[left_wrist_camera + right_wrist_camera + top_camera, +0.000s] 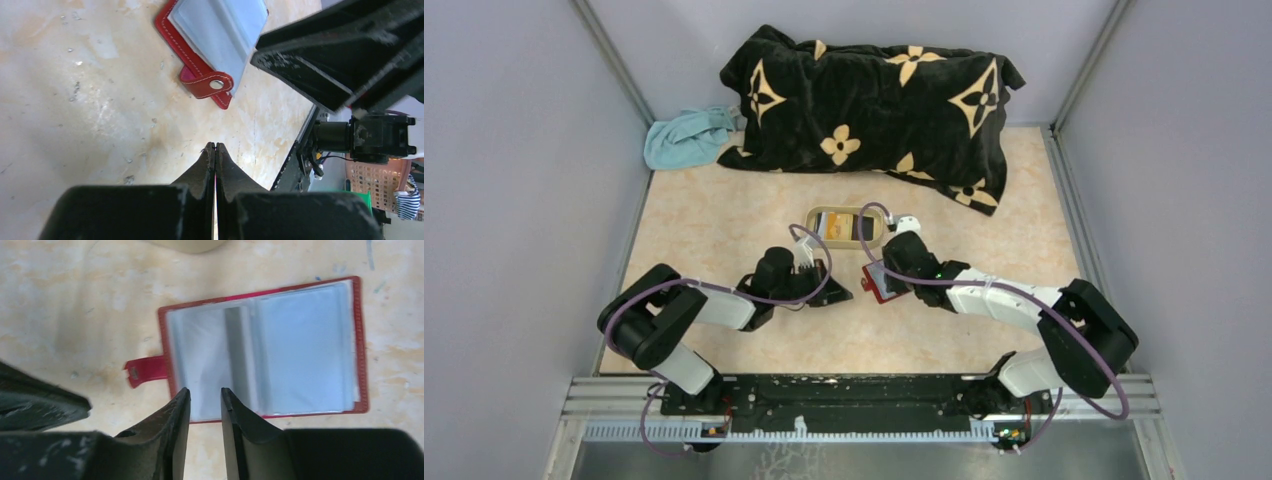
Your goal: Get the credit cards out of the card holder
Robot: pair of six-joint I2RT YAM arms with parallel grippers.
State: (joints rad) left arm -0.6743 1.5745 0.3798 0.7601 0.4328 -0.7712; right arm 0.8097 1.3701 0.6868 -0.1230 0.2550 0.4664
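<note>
Card holder point(260, 347) is lying open and flat, long axis running crosswise just ahead of the right gripper point(205, 400), which is nearer, jaws slightly parted and empty. Left gripper point(215, 147) is sitting clenched with nothing visible in it, near the red tab point(207, 85). Sleeves are looking empty; cards point(844, 227) are apparently sitting in the beige tray point(814, 225) just beyond, nothing blocking.

The top view looked steeply down from high beyond the tabletop's point(714, 220) six o'clock edge. Both wrist views sat close above it, sharing the card holder point(260, 350).
</note>
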